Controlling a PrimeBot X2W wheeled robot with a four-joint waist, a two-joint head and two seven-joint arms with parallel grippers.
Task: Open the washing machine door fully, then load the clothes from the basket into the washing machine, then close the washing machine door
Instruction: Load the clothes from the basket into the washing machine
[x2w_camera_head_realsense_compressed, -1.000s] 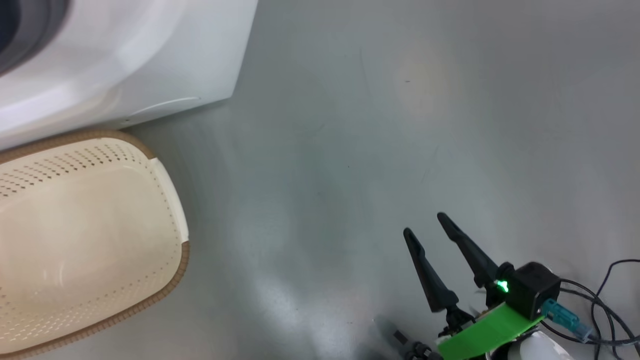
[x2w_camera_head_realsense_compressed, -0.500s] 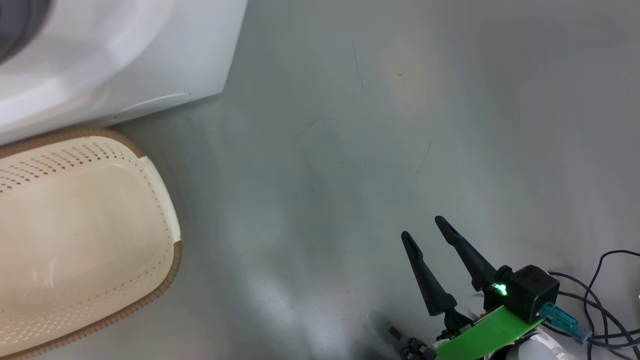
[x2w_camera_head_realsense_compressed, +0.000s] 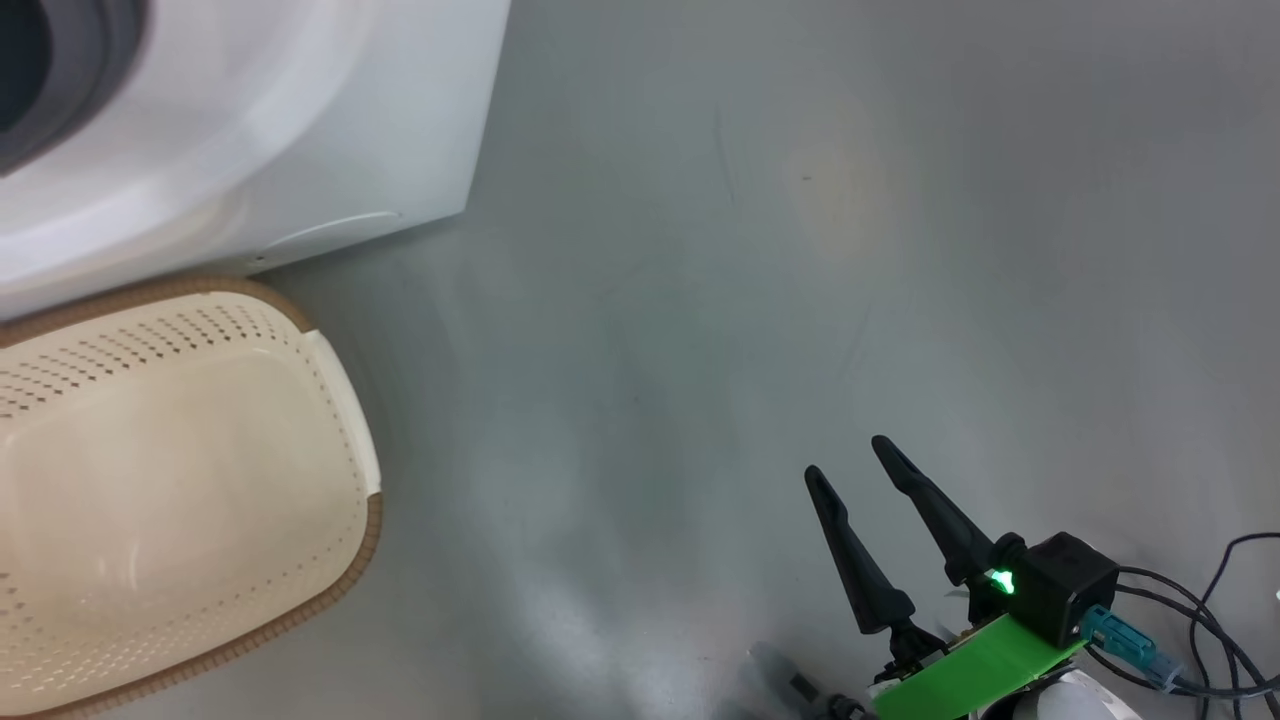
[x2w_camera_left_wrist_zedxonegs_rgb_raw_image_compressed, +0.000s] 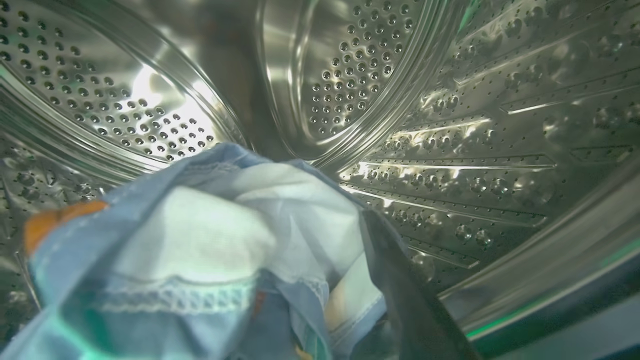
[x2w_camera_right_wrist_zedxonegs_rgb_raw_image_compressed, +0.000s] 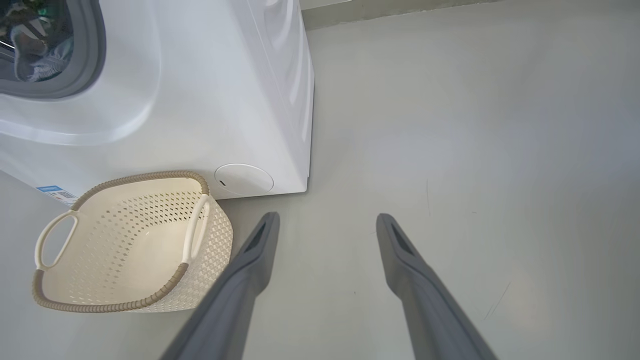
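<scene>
Inside the perforated steel drum (x2w_camera_left_wrist_zedxonegs_rgb_raw_image_compressed: 450, 125) of the washing machine (x2w_camera_head_realsense_compressed: 300, 120), my left gripper (x2w_camera_left_wrist_zedxonegs_rgb_raw_image_compressed: 320, 225) stands open. Its right finger (x2w_camera_left_wrist_zedxonegs_rgb_raw_image_compressed: 410, 300) shows wide of centre. A light blue garment with an orange patch, one of the clothes (x2w_camera_left_wrist_zedxonegs_rgb_raw_image_compressed: 200, 240), lies bunched over the other finger and hides it. Through the grey gasket (x2w_camera_right_wrist_zedxonegs_rgb_raw_image_compressed: 95, 60) more clothes (x2w_camera_right_wrist_zedxonegs_rgb_raw_image_compressed: 40, 50) show in the drum. The cream basket (x2w_camera_head_realsense_compressed: 340, 560) sits on the floor against the machine with nothing in it. Right of the basket (x2w_camera_right_wrist_zedxonegs_rgb_raw_image_compressed: 125, 305), my right gripper (x2w_camera_head_realsense_compressed: 845, 455) hangs open over bare floor. The washing machine door is out of view.
Black cables (x2w_camera_head_realsense_compressed: 1210, 640) trail on the grey floor behind my right wrist. A round filter cover (x2w_camera_right_wrist_zedxonegs_rgb_raw_image_compressed: 244, 179) and a blue label (x2w_camera_right_wrist_zedxonegs_rgb_raw_image_compressed: 52, 190) sit low on the washing machine (x2w_camera_right_wrist_zedxonegs_rgb_raw_image_compressed: 200, 100) front. Open floor stretches to the machine's right.
The head picture swayed a little left, then back, from the camera moving. My right gripper has stayed open in the same spot.
</scene>
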